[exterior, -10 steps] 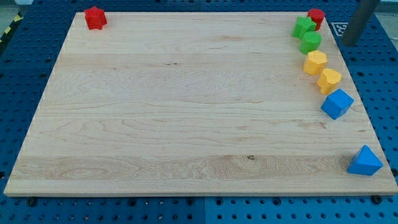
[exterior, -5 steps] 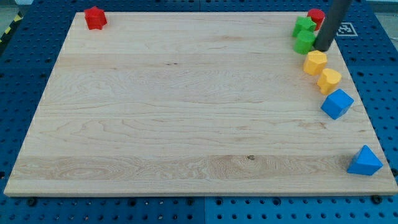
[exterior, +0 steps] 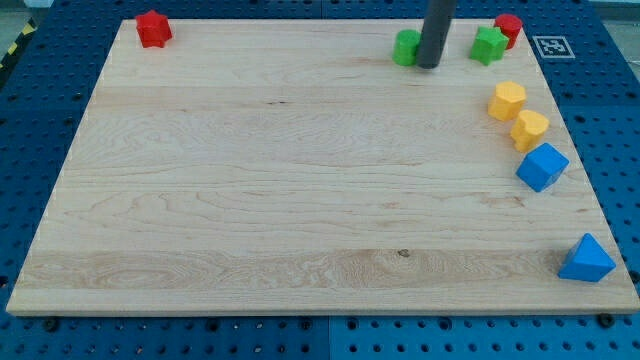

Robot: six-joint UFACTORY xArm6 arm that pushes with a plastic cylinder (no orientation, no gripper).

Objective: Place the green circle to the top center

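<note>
The green circle [exterior: 406, 47] sits near the top edge of the wooden board [exterior: 300, 180], right of the top centre. My tip [exterior: 429, 65] is right against its right side, and the rod hides part of it. A green star [exterior: 489, 44] lies further to the right near the top right corner.
A red block [exterior: 509, 28] sits in the top right corner beside the green star, another red block [exterior: 153, 28] in the top left corner. Two yellow blocks [exterior: 507, 100] [exterior: 530, 129], a blue cube [exterior: 542, 166] and a blue triangle [exterior: 586, 260] line the right edge.
My tip swept left along the top edge and pushed the green circle leftward, away from the green star. The star shifted slightly. The other blocks have not moved.
</note>
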